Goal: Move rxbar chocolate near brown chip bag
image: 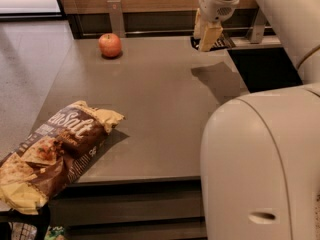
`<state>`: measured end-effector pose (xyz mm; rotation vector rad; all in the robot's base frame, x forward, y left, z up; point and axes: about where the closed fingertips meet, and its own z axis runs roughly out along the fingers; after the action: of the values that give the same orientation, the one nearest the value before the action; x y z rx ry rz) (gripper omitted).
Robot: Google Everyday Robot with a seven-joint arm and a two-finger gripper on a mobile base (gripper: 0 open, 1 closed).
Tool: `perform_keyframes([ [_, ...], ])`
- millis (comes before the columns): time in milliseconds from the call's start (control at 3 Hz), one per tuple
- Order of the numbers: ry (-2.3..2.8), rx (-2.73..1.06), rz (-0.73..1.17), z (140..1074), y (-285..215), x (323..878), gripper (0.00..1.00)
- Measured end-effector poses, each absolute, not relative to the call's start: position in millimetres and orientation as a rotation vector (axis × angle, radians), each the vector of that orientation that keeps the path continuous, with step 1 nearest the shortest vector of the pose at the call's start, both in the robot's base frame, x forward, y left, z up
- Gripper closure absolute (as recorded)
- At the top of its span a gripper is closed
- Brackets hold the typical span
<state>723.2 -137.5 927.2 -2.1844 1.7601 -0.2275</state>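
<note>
The rxbar chocolate (221, 43) is a small flat black bar with white lettering, held in my gripper above the far right edge of the grey table (160, 109). My gripper (206, 38) hangs at a slant from the arm, right at the bar's left end and covering part of it. The brown chip bag (52, 154) is large and crinkled, brown and cream-yellow with white script. It lies at the table's near left corner and sticks out over the edge, far from the bar.
A red apple (110, 45) stands at the far left of the table. My big white arm housing (260, 164) fills the lower right of the view. A dark opening (262, 69) lies right of the table. A wooden wall runs behind.
</note>
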Motion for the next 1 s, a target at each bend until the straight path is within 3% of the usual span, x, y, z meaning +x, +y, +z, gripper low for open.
perform_keyframes([
  [667, 1.765, -2.033, -0.34, 991.9, -107.5, 645.9, 1.0],
  [1000, 1.749, -2.008, -0.271, 977.5, -102.2, 594.7, 1.0],
])
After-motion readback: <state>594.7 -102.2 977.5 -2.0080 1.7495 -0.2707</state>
